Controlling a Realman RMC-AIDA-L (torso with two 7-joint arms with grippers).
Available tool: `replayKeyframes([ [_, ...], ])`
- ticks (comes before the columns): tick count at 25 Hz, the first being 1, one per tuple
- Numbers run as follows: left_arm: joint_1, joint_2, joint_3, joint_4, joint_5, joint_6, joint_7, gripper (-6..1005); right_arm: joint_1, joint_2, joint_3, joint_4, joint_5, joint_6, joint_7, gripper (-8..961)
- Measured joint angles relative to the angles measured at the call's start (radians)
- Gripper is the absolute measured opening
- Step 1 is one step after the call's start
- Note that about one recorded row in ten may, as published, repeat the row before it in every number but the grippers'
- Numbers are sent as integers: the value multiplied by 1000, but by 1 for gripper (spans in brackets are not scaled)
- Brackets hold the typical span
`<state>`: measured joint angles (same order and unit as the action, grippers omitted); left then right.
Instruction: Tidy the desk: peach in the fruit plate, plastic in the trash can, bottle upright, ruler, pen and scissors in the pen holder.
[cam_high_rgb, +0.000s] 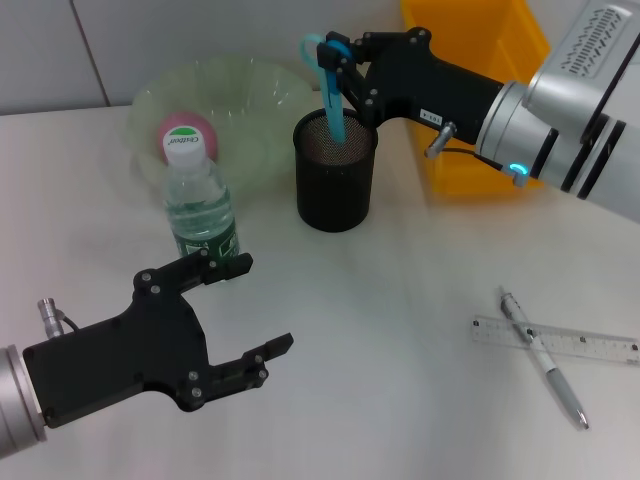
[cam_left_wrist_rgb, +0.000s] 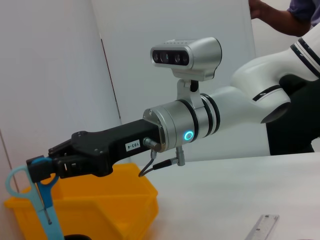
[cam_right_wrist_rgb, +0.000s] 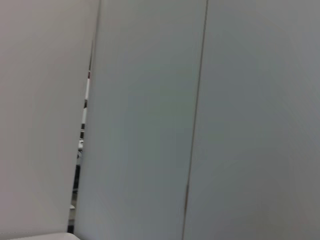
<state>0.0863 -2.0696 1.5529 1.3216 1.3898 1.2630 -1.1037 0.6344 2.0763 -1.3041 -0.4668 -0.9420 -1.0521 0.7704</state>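
Blue scissors (cam_high_rgb: 330, 85) clamped in right gripper (cam_high_rgb: 338, 72), blades down inside mesh pen holder (cam_high_rgb: 335, 185) toward table's far edge. Next: release, retreat, then fetch pen (cam_high_rgb: 545, 358) and ruler (cam_high_rgb: 555, 340) near right edge. Left gripper (cam_high_rgb: 245, 310) parked, fingers apart.

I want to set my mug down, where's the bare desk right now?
The widest bare patch lies mid-desk, between the pen holder, the left hand and the crossed ruler and pen. It is crowded at the back: bottle, fruit plate, and the right hand lowering scissors into the holder.
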Motion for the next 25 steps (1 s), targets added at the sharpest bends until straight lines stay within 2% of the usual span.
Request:
replayKeyframes([
  [16,-22,2,-4,-39,0,21,7,783,11,7,21,58,18,48,-28,67],
  [20,-35,0,-7,-59,0,21,14,783,1,5,21,39,16,42,-8,167],
  [21,-48,0,-8,-77,0,21,15,783,-24,1,20,-9,-13,38,53,192],
  [22,-49,1,-8,-78,0,21,15,783,-70,-2,20,-115,-92,33,158,248],
  [23,-49,1,-8,-78,0,21,15,783,-70,-2,20,-115,-92,33,158,304],
  [25,-52,1,-8,-83,0,21,15,783,-125,-4,25,-252,-213,18,289,416],
])
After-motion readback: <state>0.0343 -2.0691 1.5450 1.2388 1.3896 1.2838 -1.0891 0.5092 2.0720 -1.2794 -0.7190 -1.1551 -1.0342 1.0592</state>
